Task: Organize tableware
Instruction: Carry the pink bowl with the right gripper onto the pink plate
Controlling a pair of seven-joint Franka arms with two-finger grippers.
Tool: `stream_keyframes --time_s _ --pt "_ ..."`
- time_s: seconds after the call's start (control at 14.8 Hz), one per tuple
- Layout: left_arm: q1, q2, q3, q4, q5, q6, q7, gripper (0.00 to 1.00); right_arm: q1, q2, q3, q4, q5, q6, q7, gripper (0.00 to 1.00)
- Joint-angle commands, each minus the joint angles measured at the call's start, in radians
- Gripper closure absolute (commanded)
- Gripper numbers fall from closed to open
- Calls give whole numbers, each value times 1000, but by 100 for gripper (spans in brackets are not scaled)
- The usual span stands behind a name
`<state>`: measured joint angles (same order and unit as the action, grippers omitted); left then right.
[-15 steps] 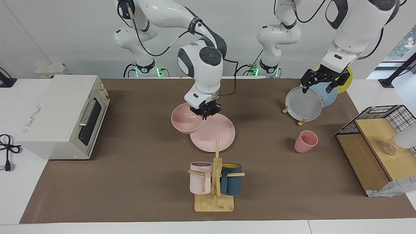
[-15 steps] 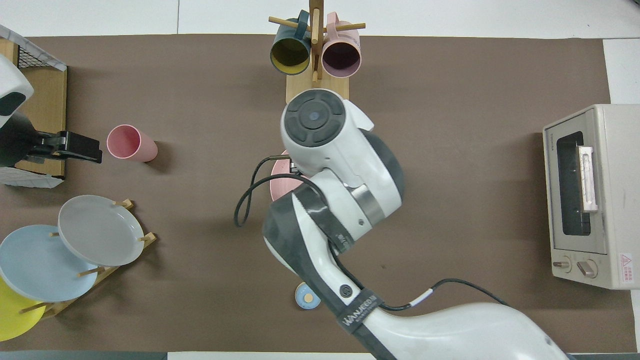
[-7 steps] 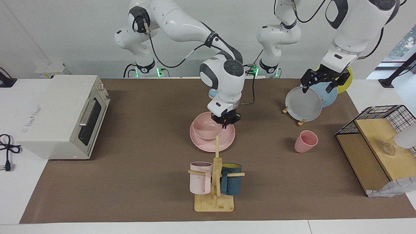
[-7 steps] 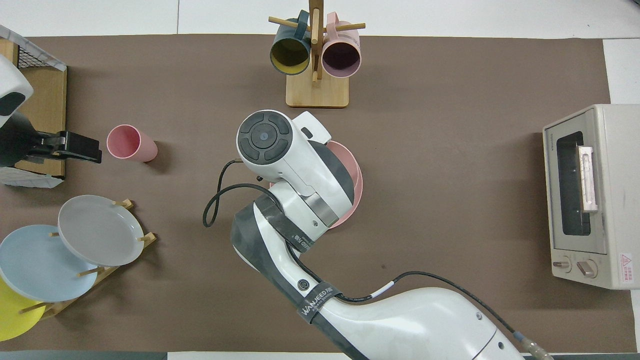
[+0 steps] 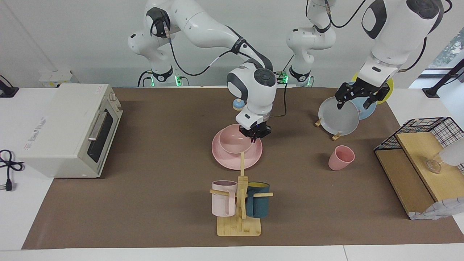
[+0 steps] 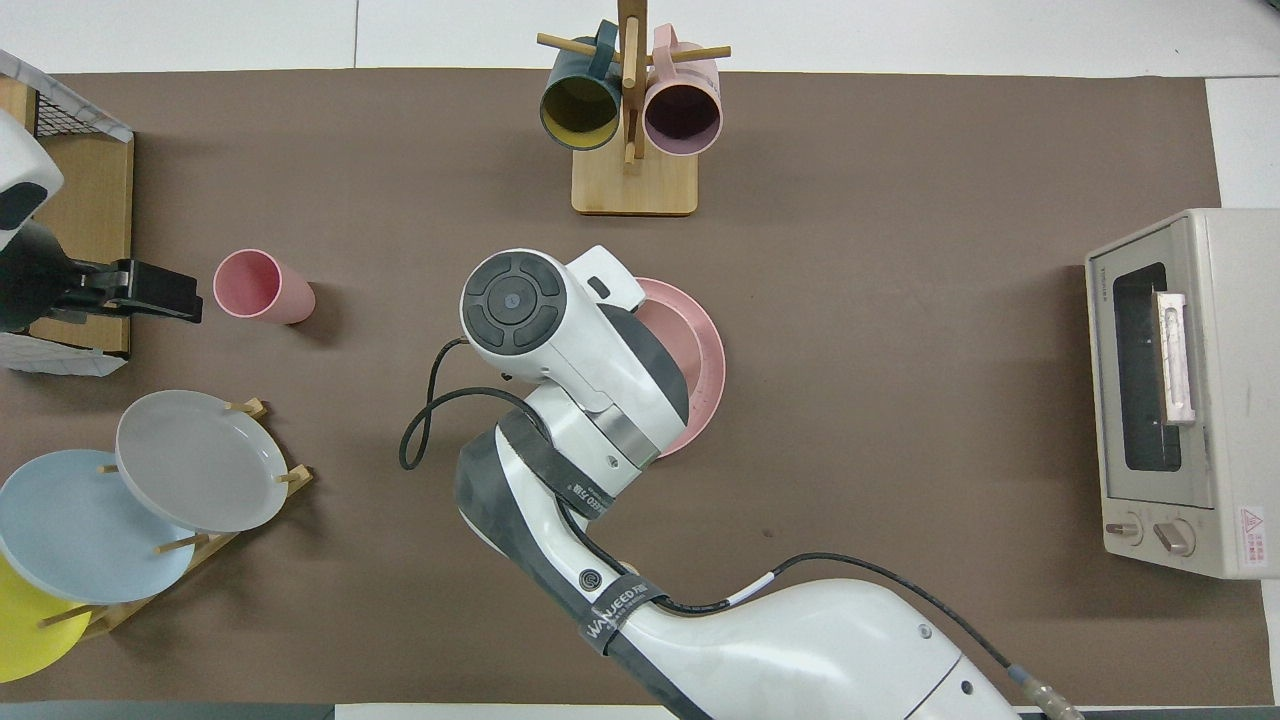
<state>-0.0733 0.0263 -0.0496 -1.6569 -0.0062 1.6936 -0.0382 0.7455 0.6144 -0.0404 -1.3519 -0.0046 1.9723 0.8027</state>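
One pink bowl (image 5: pixel 235 138) on one pink plate (image 5: pixel 236 152), pinched at rim by right gripper (image 5: pixel 256 135); one pink cup (image 5: pixel 340 157) apart; left gripper (image 5: pixel 357 98) jaws spread.

The right arm's strap (image 6: pixel 618 607) reads "WANJEED" (the toaster oven's (image 6: pixel 1180 390) lettering is illegible).

The wide flat matte pink plate (image 5: pixel 232 160), the deep matte pink bowl (image 5: pixel 235 139) and the small tapered matte pink cup (image 5: pixel 340 157) all look smooth and unglazed. The brown table cover (image 5: pixel 152 203) is dull, like paper or felt. The bamboo mug stand (image 5: pixel 239 226) shows pale wood grain. The cream toaster oven (image 5: pixel 61 127) looks like painted metal with a dark glass door.
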Motion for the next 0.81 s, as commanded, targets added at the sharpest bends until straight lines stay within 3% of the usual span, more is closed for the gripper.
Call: stream_keyframes --time_s 0.0,0.07,0.2,0.4,0.61,0.74 --pt "3 143 -3 17 35 102 6 0 -9 -15 4 -12 26 5 16 77" --pt "3 188 -3 20 35 150 4 0 -12 -15 4 -9 28 -15 16 58" --pt "4 242 -4 20 32 208 4 0 -20 -19 1 22 25 -44 12 40" --pt "6 273 -3 9 29 244 -8 0 -76 -103 -12 51 26 -159 -127 32" --pt "6 274 -4 -39 29 281 -58 0 -173 -244 -41 -7 29 -272 -299 24" --pt "6 271 -4 -67 29 297 -71 0 -202 -336 -119 -45 29 -363 -454 21"
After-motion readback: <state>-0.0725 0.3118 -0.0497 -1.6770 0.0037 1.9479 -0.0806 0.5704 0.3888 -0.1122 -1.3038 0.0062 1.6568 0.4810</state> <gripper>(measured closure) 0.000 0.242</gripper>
